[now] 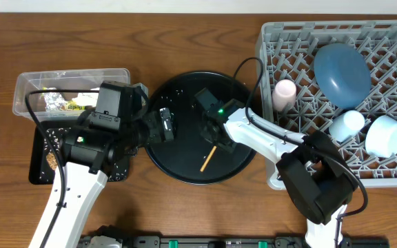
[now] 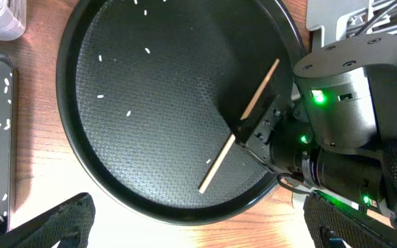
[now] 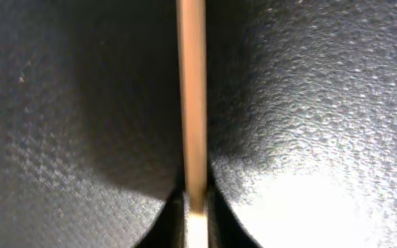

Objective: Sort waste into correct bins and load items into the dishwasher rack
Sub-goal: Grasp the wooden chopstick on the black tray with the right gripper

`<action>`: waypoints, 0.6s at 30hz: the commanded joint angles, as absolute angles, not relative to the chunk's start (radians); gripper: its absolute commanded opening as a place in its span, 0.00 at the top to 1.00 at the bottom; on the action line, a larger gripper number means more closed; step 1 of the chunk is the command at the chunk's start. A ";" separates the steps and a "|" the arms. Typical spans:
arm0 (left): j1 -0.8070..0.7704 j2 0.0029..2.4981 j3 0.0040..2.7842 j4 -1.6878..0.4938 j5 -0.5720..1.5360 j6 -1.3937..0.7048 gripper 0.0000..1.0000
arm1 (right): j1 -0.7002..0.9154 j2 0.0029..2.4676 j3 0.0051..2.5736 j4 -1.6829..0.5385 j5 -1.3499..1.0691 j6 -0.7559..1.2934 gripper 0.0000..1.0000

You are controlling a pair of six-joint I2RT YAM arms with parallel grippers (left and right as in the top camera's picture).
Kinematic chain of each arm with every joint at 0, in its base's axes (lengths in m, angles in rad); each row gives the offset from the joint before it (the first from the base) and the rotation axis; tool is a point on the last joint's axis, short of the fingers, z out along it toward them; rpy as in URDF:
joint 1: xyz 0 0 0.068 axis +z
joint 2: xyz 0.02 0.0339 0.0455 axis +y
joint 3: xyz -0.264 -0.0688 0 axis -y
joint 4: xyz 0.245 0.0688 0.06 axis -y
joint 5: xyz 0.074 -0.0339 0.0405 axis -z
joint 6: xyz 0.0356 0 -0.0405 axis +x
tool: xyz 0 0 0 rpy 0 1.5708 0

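Right claw point(image 1: 211, 135) grips the wooden chopstick point(image 1: 207, 159) lying on the round black tray point(image 1: 174, 165), seen from overhead. The dishwasher rack point(image 1: 281, 41), at far right, already holds the dark blue dish point(image 1: 341, 70) and pink cup point(image 1: 285, 93).

From the left wrist, the left claw point(image 2: 198, 224) hangs wide open and empty over the tray's left side, apparently leaving the right arm room. Loose rice grains point(image 2: 102, 96) dot the tray.

At the right wrist, both fingers point(image 3: 167, 220) pinch the stick near its middle, likely for a level lift.
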State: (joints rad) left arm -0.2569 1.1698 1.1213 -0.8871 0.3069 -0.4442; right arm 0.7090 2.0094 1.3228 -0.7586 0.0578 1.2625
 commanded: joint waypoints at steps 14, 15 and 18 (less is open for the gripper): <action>-0.253 1.171 1.120 -0.889 0.294 -0.434 0.02 | 0.710 2.037 1.470 -0.840 0.063 1.037 0.99; -0.253 1.171 1.120 -0.889 0.294 -0.434 0.02 | 0.708 2.025 1.495 -0.859 0.063 1.005 0.99; -0.253 1.171 1.120 -0.889 0.294 -0.434 0.02 | 0.701 1.985 1.562 -0.933 0.062 0.931 0.99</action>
State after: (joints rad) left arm -0.2569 1.1698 1.1213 -0.8871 0.3073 -0.4442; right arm 0.7086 2.0407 1.4979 -0.9039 0.0559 1.0451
